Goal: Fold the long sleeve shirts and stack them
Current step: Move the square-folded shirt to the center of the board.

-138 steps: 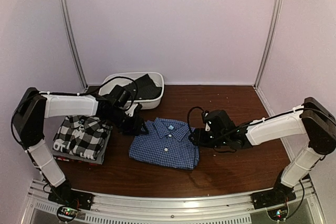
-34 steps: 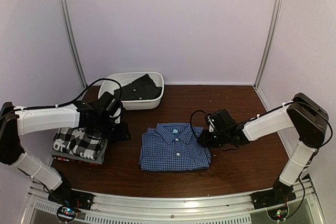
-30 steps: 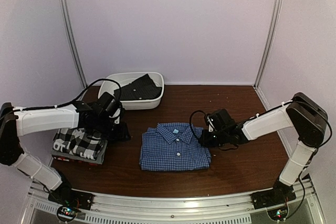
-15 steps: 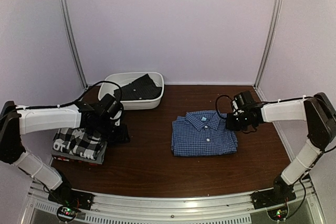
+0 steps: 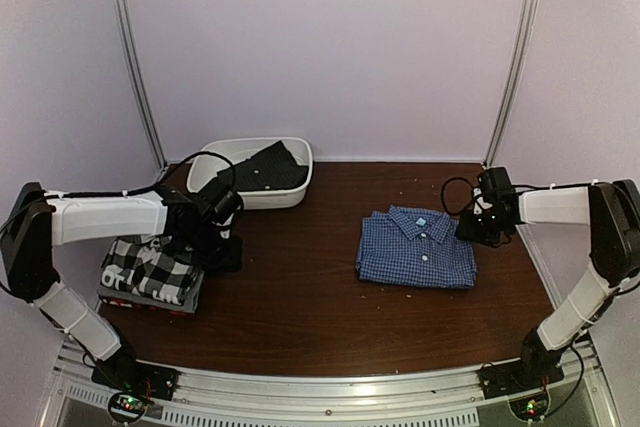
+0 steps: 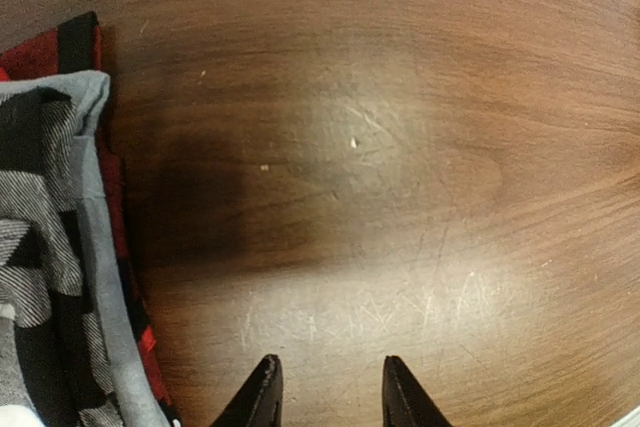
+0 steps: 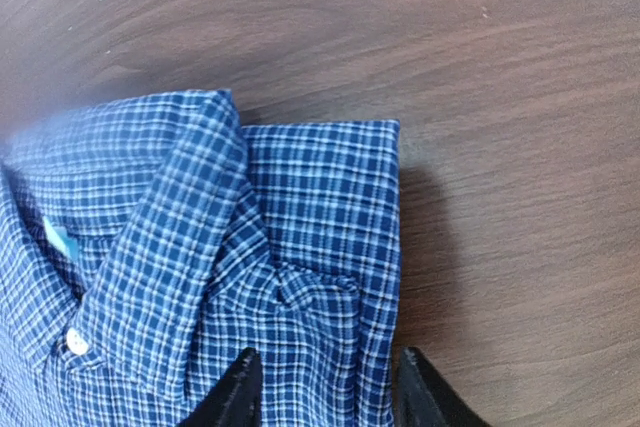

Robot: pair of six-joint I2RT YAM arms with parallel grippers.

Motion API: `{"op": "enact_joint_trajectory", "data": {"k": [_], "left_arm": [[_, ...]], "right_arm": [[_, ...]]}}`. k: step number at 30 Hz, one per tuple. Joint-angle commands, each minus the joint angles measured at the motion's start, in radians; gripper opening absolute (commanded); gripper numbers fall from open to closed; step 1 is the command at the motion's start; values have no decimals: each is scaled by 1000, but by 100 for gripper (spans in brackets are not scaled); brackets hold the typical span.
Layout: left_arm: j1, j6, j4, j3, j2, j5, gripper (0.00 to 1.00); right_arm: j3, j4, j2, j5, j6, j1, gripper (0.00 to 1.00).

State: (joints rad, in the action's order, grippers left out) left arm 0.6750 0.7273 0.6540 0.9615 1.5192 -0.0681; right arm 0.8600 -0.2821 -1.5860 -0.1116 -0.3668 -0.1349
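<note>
Well right of the plaid shirt [image 5: 150, 269], the folded blue check shirt [image 5: 415, 250] lies under your right gripper [image 7: 325, 385], fingers spread, seemingly gripping nothing: pinch all collar-side layers together before lifting, while the left gripper [image 6: 325, 395] hovers spread beside the plaid.

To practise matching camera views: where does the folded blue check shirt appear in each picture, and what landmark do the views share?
Top external: the blue check shirt lies right of centre, its right edge at the right gripper.
Left wrist: not in it; only the plaid-topped stack shows at the left edge.
Right wrist: it fills the lower left, collar at left.
Shared landmark: the dark wooden table.
</note>
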Motion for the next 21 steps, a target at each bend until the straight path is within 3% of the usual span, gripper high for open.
{"op": "enact_joint_trajectory", "data": {"k": [1,9,17,21], "left_arm": [[-6,-23,67,57,40,-86,37],[45,30,235,123,156,-287,48],[105,116,444,260,337,-531,51],[115,140,499,294,376,-576,51]], "right_arm": [[6,37,95,-49,-12,-2,54],[-74,175,285,-172,-98,-5,84],[-135,262,384,-245,-142,-7,85],[-160,276,391,-259,-142,-8,84]]}}
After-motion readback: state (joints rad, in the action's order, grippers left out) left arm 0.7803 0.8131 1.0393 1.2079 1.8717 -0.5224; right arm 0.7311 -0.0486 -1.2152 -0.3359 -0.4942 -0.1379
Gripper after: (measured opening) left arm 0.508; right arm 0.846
